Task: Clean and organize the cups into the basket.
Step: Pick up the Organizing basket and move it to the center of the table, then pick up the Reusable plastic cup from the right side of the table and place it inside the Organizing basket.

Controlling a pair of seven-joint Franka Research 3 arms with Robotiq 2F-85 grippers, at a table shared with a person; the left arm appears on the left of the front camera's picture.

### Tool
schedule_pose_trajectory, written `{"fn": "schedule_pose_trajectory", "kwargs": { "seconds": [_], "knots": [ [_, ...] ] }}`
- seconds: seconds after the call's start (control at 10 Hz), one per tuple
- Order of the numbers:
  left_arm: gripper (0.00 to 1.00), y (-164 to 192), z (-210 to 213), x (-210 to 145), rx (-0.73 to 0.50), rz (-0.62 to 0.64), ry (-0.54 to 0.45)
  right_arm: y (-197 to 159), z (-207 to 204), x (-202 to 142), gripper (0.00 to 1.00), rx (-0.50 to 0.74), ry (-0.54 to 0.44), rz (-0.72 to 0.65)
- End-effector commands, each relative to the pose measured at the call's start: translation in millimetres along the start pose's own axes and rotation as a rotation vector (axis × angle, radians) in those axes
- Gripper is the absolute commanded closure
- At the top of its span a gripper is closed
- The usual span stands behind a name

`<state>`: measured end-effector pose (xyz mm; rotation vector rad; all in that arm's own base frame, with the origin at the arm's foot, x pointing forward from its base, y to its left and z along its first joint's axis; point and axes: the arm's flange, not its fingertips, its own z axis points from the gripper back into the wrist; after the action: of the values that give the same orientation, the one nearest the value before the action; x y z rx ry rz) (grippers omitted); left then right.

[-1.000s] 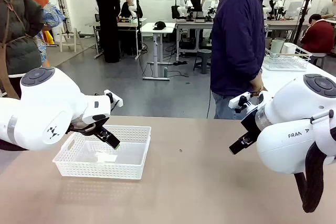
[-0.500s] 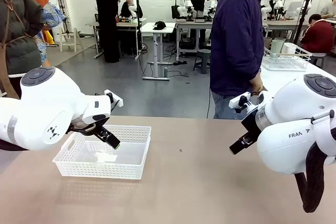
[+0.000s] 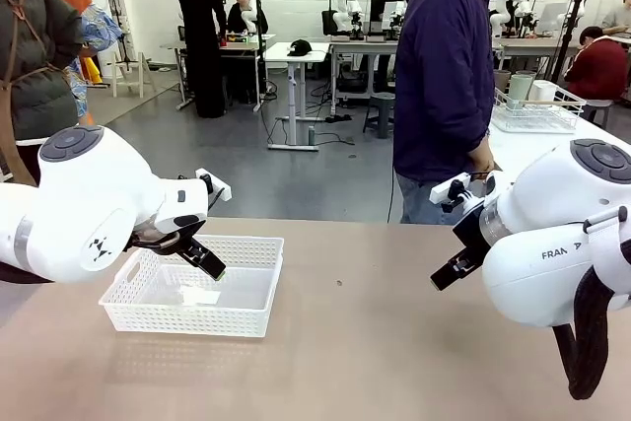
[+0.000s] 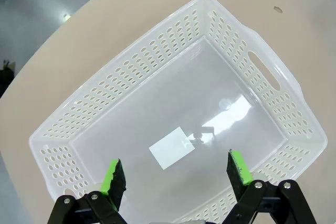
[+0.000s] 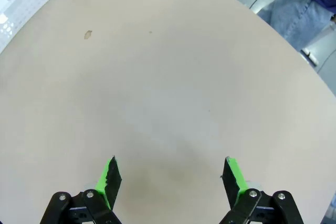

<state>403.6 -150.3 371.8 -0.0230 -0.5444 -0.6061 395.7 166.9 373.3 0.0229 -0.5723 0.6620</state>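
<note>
The beige matte table point(image 3: 355, 352) is lying bare at the lower middle, probably ready to receive cups. The person in a dark blue jacket point(image 3: 444, 66) is standing at upper right, near a white wire rack point(image 3: 537, 120) that is holding a pale mint green tumbler point(image 3: 521, 87). The shallow white perforated plastic basket point(image 4: 157, 51) is sitting empty at lower left. The left gripper point(image 4: 176, 167) is hovering over it, spread and empty. The right gripper point(image 5: 170, 167), equally spread, is facing bare table.

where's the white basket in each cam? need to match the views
Front: basket at lower left, standing on the table.
Left wrist: basket in the centre, seen from above, no cups in it.
Right wrist: one corner of the basket at the top-left edge.
Shared landmark: the tan table under the basket.
</note>
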Motion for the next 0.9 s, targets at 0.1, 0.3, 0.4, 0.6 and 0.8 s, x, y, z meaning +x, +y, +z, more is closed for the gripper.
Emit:
{"fn": "schedule_pose_trajectory", "kwargs": {
  "seconds": [0.1,0.3,0.4,0.6,0.8],
  "knots": [
    [0.00,0.1,0.0,-0.1,0.000,0.000,0.000,0.1,0.0,0.0,0.00,0.000,0.000,0.000],
    [0.00,0.1,0.0,-0.1,0.000,0.000,0.000,0.1,0.0,0.0,0.00,0.000,0.000,0.000],
    [0.00,0.1,0.0,-0.1,0.000,0.000,0.000,0.1,0.0,0.0,0.00,0.000,0.000,0.000],
    [0.00,0.1,0.0,-0.1,0.000,0.000,0.000,0.0,0.0,0.0,0.00,0.000,0.000,0.000],
    [0.00,2.6,21.3,2.5,0.028,-0.027,0.033,14.6,35.9,-14.1,0.00,-0.109,-0.013,-0.023]
  ]
}}
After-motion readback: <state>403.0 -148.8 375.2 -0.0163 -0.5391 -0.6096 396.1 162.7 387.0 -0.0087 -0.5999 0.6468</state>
